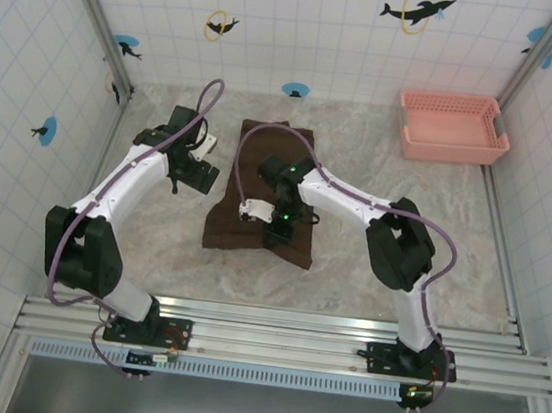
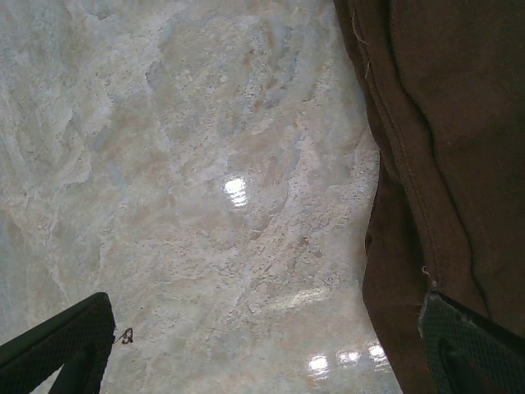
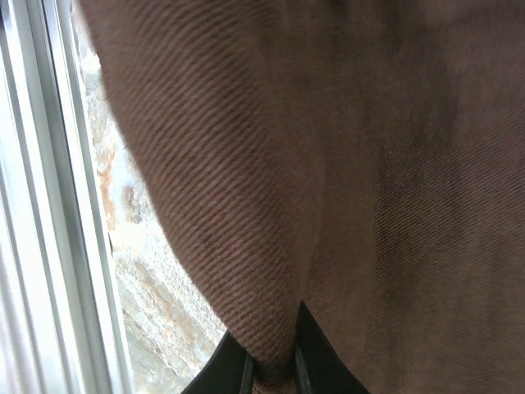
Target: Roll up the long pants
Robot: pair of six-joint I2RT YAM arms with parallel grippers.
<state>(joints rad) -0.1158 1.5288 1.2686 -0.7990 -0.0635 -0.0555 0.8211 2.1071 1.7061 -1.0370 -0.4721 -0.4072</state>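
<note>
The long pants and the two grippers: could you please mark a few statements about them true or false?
1. The right gripper is shut on a fold of the long pants. True.
2. The left gripper is clamped on cloth. False: its jaws stand wide open over the table, at the pants' edge.
3. The pink basket sits at the far right, apart from the pants. True.
4. The pants are rolled into a tight bundle. False: they lie mostly flat on the table.
</note>
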